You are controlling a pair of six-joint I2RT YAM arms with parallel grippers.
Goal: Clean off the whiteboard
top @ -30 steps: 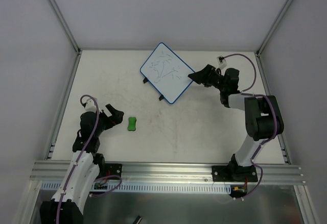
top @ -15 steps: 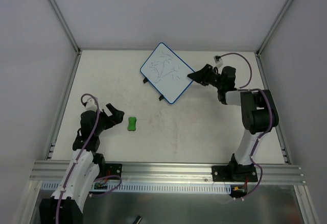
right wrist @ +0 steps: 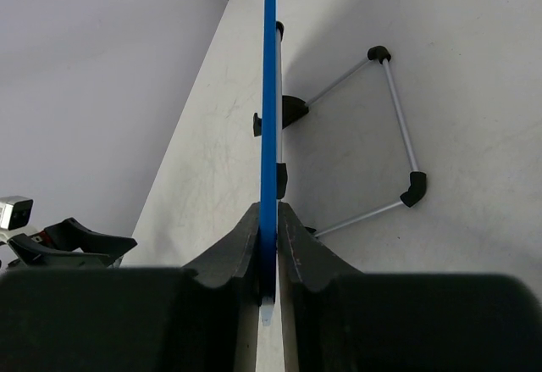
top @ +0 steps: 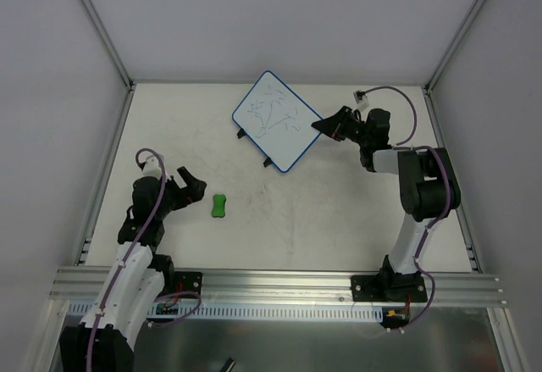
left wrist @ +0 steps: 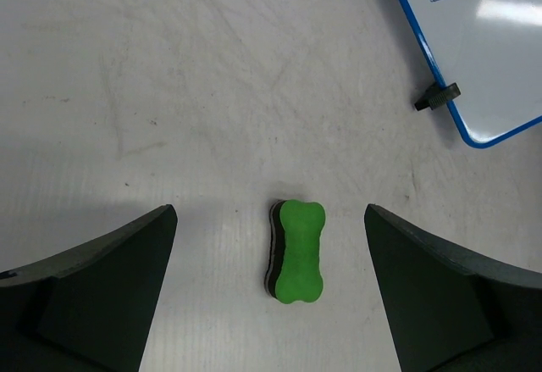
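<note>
Got whiteboard (top: 273, 118) edge pinched in right claw (top: 321, 124), upper middle; left claw (top: 194, 187) spread wide by eraser (top: 219, 206), lower left.

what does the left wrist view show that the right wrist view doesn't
Only left wrist: the green eraser, framed by the open left tool, and the whiteboard face-on with scribbles. Only right wrist: the board seen edge-on, clamped in the right tool, with a grey wire frame beside it. Both: the board's blue rim and black tabs.
</note>
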